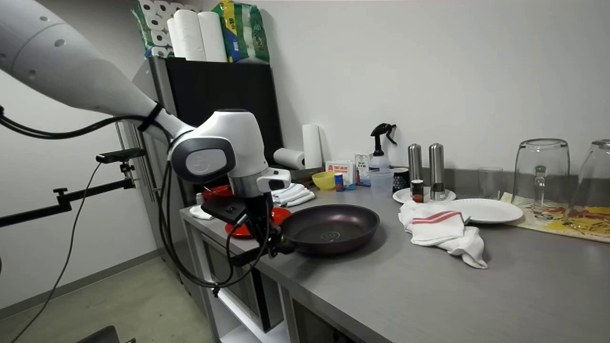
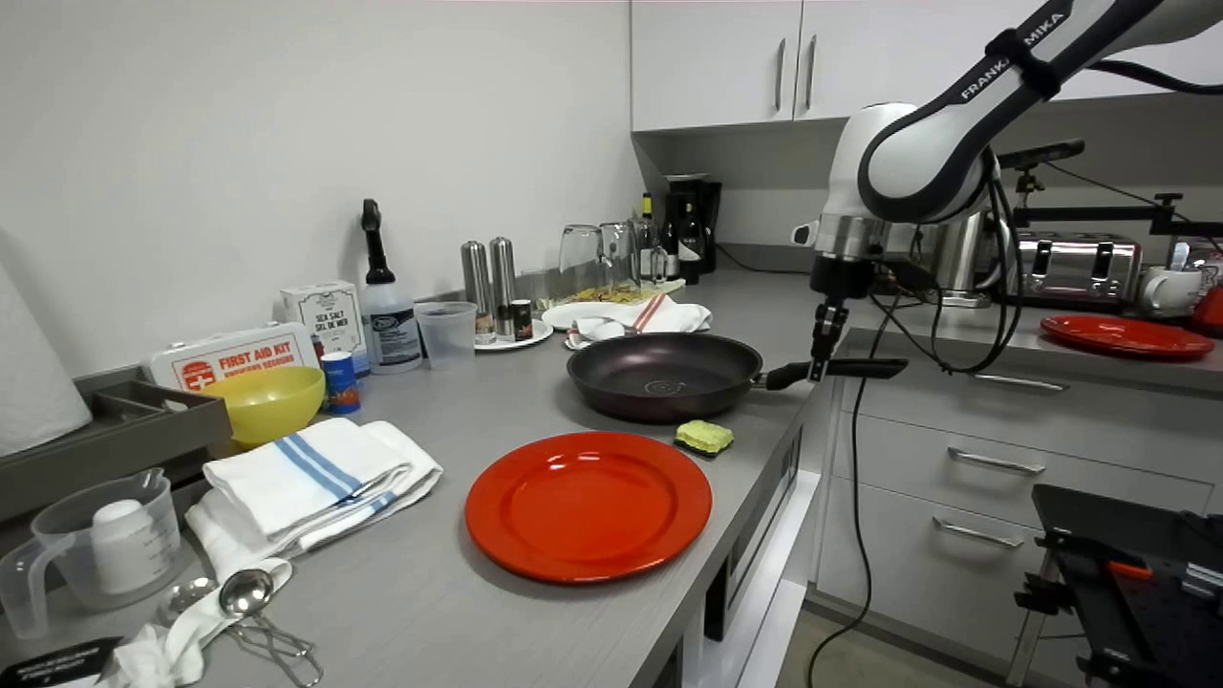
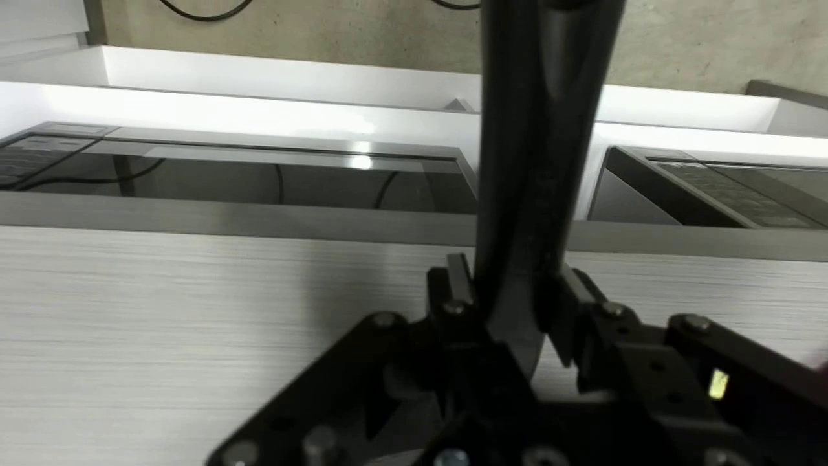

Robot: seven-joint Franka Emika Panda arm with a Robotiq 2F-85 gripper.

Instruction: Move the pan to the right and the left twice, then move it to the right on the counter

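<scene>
Pinching the pan [image 2: 659, 377] by its black handle [image 3: 533, 181], the jaws stood at lower centre in the wrist view. In an exterior view the pan lay mid-frame on the worktop [image 2: 425, 592]; yellow-green sponge [image 2: 704, 437] just below it in frame, red plate [image 2: 588, 506] lower centre, blue-striped towel [image 2: 306, 478] lower left.

White wall [image 1: 429, 81], greenish-beige floor [image 1: 147, 302]

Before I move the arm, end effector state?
End effector: closed, holding the pan handle.
</scene>
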